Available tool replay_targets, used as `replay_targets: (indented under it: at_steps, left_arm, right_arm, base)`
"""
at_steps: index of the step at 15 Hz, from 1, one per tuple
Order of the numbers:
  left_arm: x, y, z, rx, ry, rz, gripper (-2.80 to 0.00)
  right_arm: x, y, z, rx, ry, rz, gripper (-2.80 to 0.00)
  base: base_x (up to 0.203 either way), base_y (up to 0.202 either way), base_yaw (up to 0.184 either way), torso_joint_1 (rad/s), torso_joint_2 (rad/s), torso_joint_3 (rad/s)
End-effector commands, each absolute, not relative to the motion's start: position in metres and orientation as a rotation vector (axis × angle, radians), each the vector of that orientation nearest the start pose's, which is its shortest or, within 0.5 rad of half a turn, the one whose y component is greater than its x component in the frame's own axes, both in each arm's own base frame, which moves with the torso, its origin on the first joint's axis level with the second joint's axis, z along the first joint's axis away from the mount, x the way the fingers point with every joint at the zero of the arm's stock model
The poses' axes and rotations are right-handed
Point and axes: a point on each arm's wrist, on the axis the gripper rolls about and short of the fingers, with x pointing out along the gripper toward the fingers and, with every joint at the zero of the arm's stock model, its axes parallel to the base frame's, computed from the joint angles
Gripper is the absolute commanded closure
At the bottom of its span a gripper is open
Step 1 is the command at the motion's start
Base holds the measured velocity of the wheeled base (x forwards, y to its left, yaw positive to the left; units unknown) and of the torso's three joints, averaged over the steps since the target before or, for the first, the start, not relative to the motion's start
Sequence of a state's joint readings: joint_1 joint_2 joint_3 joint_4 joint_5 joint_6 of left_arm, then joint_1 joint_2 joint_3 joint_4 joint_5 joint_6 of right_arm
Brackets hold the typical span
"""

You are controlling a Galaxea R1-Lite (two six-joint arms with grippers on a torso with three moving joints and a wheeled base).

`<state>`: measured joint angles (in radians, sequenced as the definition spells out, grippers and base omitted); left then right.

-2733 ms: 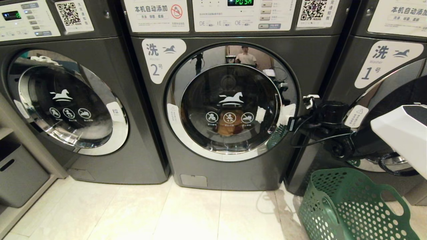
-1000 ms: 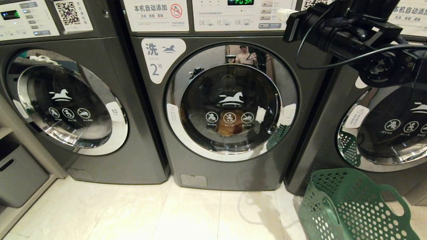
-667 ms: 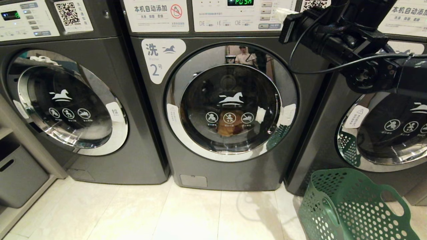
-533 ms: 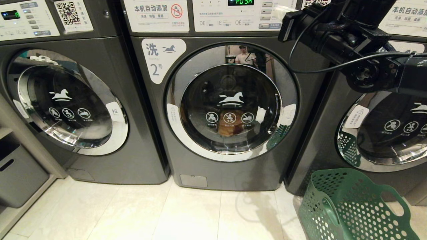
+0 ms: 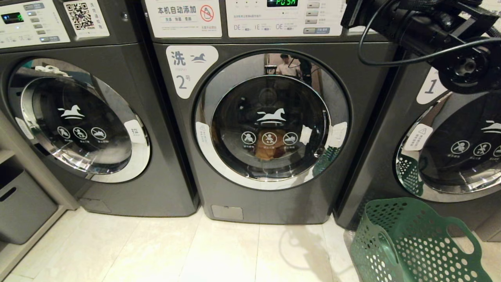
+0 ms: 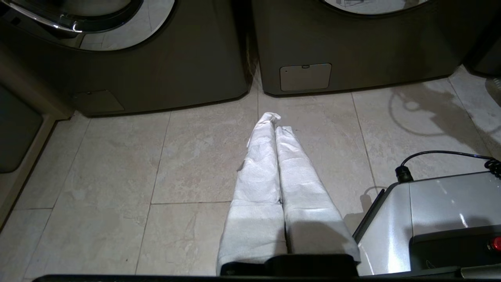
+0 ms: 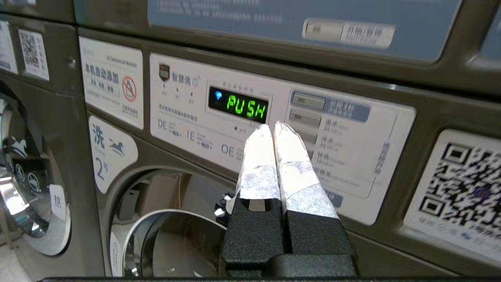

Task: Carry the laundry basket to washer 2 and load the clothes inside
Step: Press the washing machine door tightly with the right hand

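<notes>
The dark grey front-load washer labelled 2 (image 5: 270, 117) is centred in the head view, door shut; the green perforated plastic basket (image 5: 415, 243) stands lower right on open tiled floor (image 5: 176, 250). Only the wrist views show the white-wrapped right gripper (image 7: 273, 131), pressed closed before the green PUSH display (image 7: 238, 105), and the left gripper (image 6: 274, 121), closed and empty above the floor.

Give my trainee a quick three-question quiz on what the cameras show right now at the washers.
1. True or false: the door of washer 2 is shut.
2. What does the washer's green display read?
3. The green laundry basket stands on the floor in front of: A) washer 1, B) the leftmost washer.

Key: 1 true. 2 PUSH; the shut right gripper points at the panel just below it. 3 A.
</notes>
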<state>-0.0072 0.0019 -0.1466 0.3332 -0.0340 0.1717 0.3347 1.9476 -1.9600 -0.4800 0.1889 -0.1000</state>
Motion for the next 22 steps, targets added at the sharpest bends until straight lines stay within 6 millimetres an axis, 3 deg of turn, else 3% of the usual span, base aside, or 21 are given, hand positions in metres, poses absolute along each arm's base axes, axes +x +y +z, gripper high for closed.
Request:
replay_targets:
  at_steps: [1, 11, 22]
  left_arm:
    - [-0.037, -0.001, 0.079, 0.168, 0.197, -0.059, 0.0]
    - [-0.036, -0.001, 0.078, 0.168, 0.2, -0.063, 0.0]
    - [-0.036, -0.001, 0.077, 0.168, 0.198, -0.063, 0.0]
  right_arm:
    - [0.338, 0.122, 0.418, -0.058, -0.553, 0.487, 0.0]
    - [0.329, 0.12, 0.423, -0.062, -0.539, 0.494, 0.0]
    - [0.319, 0.117, 0.432, -0.063, -0.558, 0.496, 0.0]
  base:
    - [0.0, 0.0, 0.0, 0.0, 0.0, 0.0]
    - [0.0, 0.0, 0.0, 0.0, 0.0, 0.0]
    - [0.0, 0.0, 0.0, 0.003, 0.0, -0.129]
